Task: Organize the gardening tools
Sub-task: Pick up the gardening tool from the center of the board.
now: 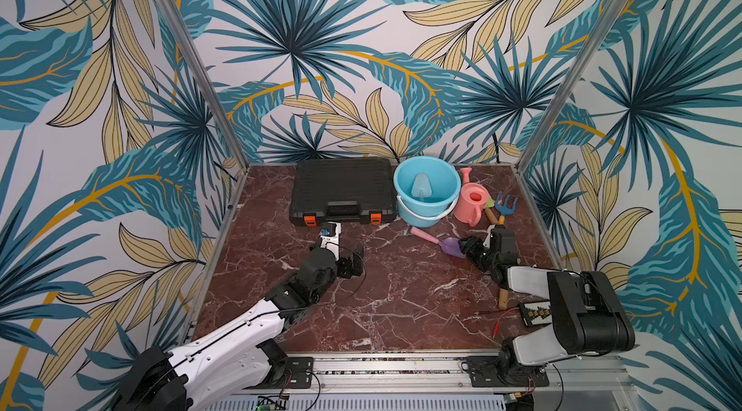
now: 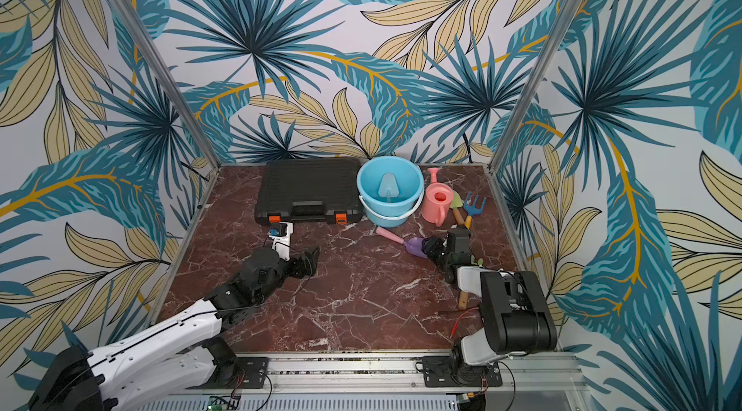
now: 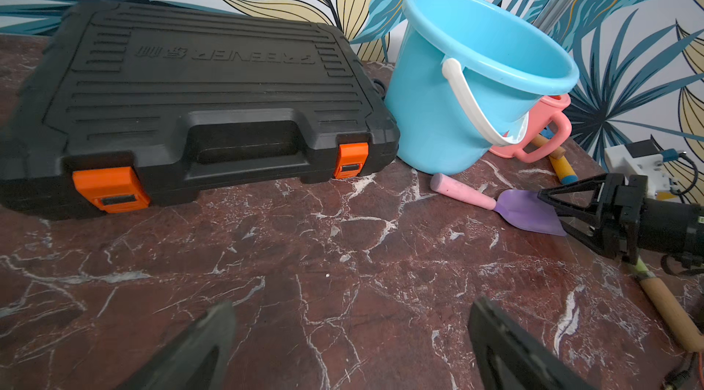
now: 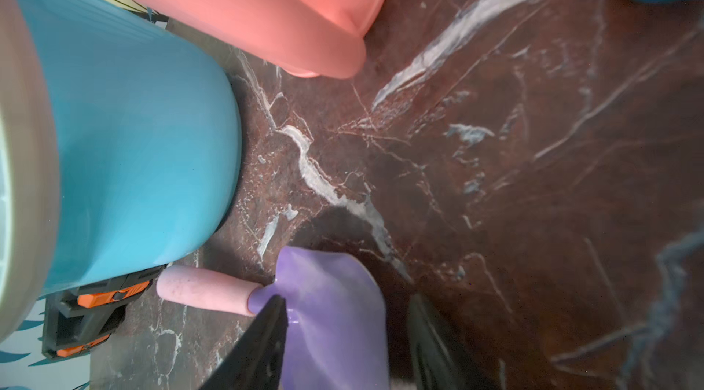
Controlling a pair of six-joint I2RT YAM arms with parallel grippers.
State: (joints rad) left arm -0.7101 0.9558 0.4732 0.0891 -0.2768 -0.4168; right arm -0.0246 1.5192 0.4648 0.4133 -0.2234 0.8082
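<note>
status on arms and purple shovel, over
Left end effector open, empty. Right end effector astride blade of pink-handled purple plastic shovel, not clamped. Blue plastic bucket close beside its handle.

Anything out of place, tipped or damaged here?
Nothing spilled or damaged. The bucket and watering can stand upright; only the pale blue trowel is inside, the purple shovel and other tools lie loose on the table.

Red-brown marbled desk [image 1: 381, 288] is carrying:
- black case [image 1: 343, 190], lying flat at the back
- blue bucket [image 1: 421, 217], standing just beside the case
- pink watering can [image 1: 471, 202], standing just beside the bucket
- green trowel [image 1: 489, 206] and blue fork-rake [image 1: 505, 204], lying next to the can
- purple shovel [image 1: 439, 242], lying in front of the bucket
- what is possibly the green rake [image 1: 502, 298], lying near the right edge, mostly hidden with its wooden handle showing
</note>
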